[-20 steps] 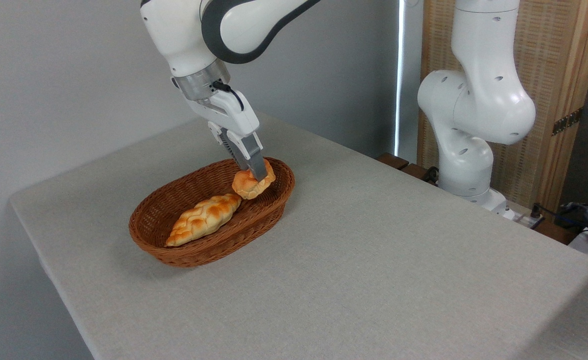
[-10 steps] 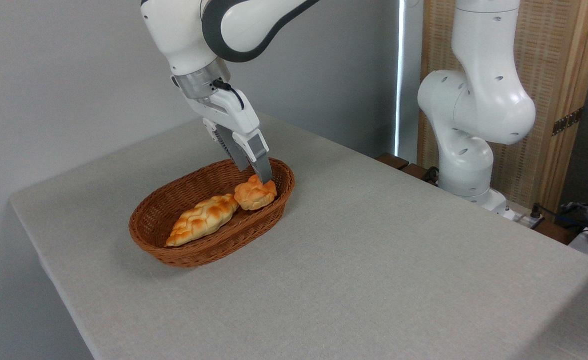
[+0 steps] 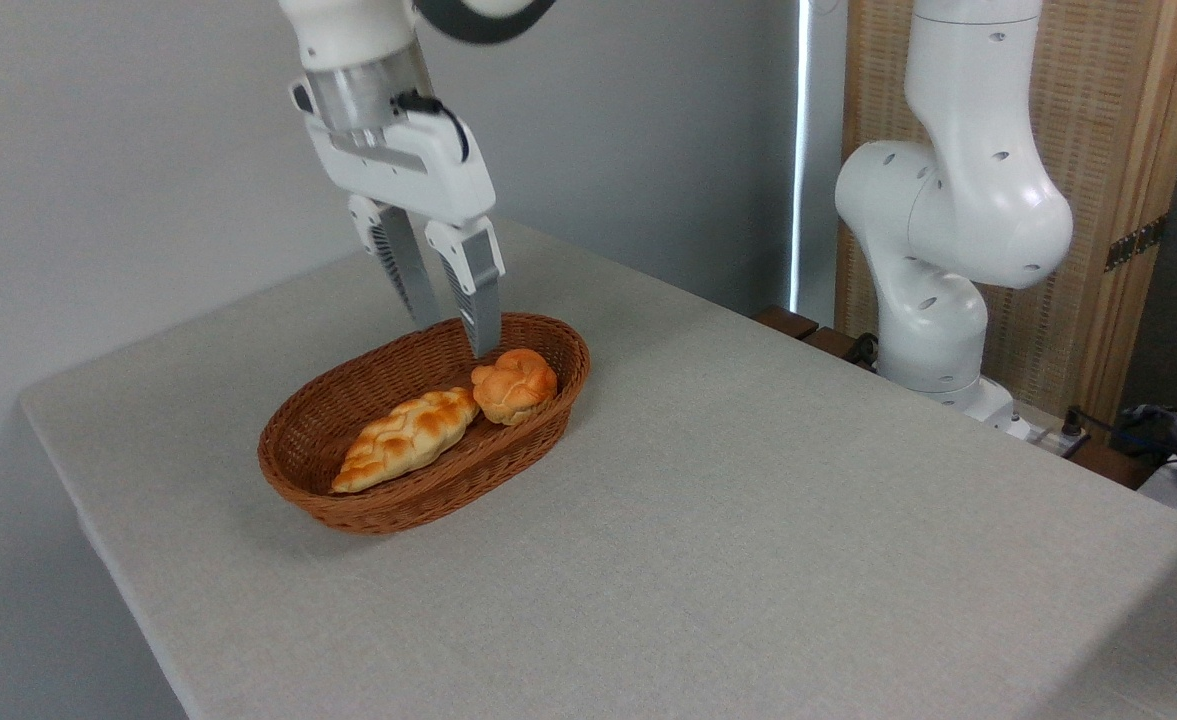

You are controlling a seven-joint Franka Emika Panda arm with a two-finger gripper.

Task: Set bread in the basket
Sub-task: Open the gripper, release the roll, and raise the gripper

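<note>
The bench (image 3: 748, 520) is covered in a plain pale grey cloth that folds down over its left and near edges. One thing rests directly on it: the basket (image 3: 348, 505), an oval of reddish-brown wicker with a flared rim, standing on the left half of the top, well back from the near edge. The rest of the cloth is smooth and flat.

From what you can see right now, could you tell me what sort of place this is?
Probably a robotics lab set up as a tabletop test station: a white robot arm mounted beside a cloth-covered table, a plain wall behind, and cables at the right edge.
</note>
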